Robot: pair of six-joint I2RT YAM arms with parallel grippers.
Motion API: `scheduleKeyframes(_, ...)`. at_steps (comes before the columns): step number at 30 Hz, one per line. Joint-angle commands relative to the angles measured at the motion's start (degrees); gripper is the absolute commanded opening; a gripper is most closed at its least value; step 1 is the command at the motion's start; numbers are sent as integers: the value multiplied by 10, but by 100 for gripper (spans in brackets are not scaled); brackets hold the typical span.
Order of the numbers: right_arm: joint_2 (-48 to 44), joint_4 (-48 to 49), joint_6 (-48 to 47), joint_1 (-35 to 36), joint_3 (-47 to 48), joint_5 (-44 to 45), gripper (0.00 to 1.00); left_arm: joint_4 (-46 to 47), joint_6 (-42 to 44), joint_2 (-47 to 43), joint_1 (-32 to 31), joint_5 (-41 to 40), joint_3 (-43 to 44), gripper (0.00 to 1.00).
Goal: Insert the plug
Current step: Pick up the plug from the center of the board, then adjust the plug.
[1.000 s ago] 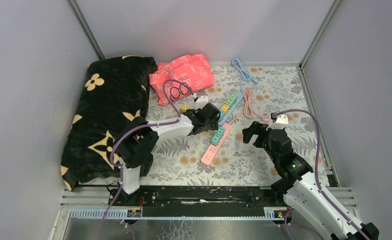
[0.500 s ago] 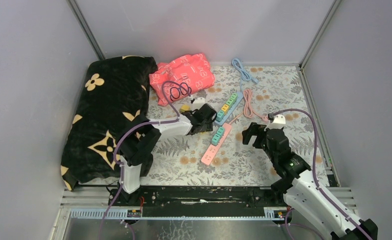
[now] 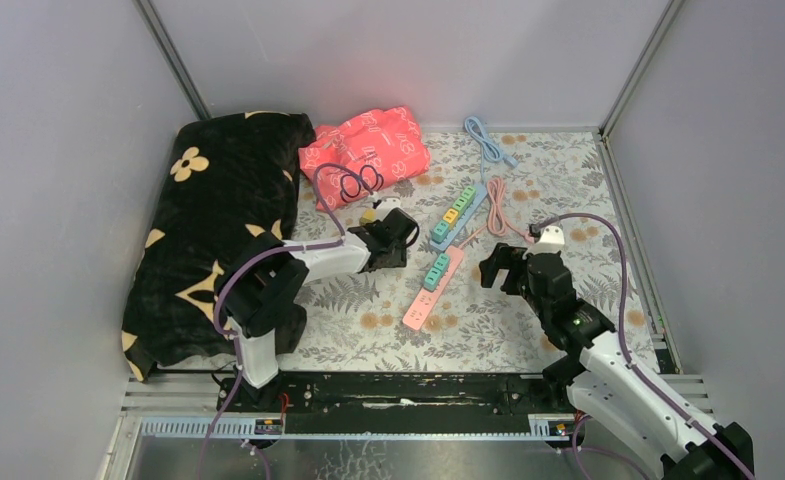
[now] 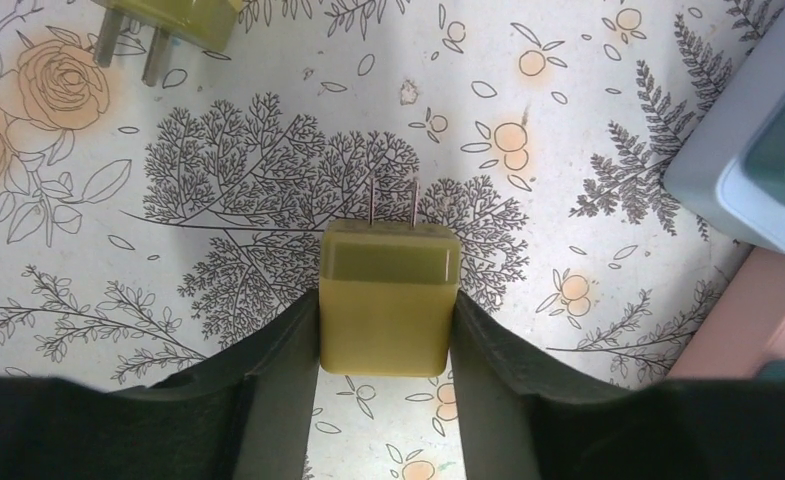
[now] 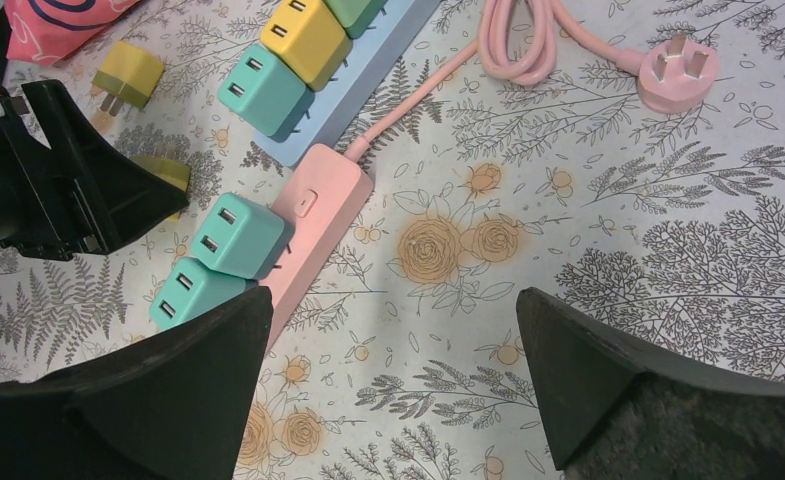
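The left gripper [image 4: 386, 312] is clamped on the plug [image 4: 388, 290], one dark, matte finger [image 4: 278, 350] pressed against each of its flat side faces. The plug is a smooth, olive-yellow plastic block with rounded corners. Its long axis runs in line with the fingers, and its two thin metal prongs [image 4: 392, 200] point straight ahead, away from the wrist. It sits just above or on the floral tablecloth [image 4: 268, 170]; I cannot tell which.

A second yellow plug [image 4: 163, 15] lies near the far left, prongs angled back toward the gripper. To the right are the rounded edge of the blue power strip [image 4: 738, 180] and a corner of the pink power strip [image 4: 768, 320].

The right gripper [image 5: 390, 300] hangs wide open with nothing between its jaws, above the cloth beside the pink strip. That strip is a long glossy bar carrying two teal cube adapters [image 5: 238, 235].
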Motion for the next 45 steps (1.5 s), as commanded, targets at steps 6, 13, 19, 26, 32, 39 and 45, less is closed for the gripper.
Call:
scheduleKeyframes(6, 18, 49, -12, 4, 18, -40, 99, 15, 52, -50, 0, 24, -34, 38)
scheduleKeyframes(13, 67, 27, -15, 4, 74, -108, 99, -6, 96, -136, -7, 52, -54, 30)
scheduleKeyframes(19, 111, 1, 4, 4, 127, -167, 98, -40, 157, -202, -31, 55, -49, 26)
scheduleKeyframes(26, 211, -53, 20, 4, 224, -265, 96, -55, 222, -268, -66, 66, -34, 24)
scheduleKeyframes(32, 273, -19, 89, -1, 256, -368, 90, -41, 282, -308, -101, 71, -42, 21)
scheduleKeyframes(39, 318, 46, 155, -17, 275, -484, 84, -20, 311, -342, -128, 79, -62, 20)
scheduleKeyframes(45, 334, 69, 201, -35, 294, -523, 83, -13, 313, -358, -129, 76, -57, 19)
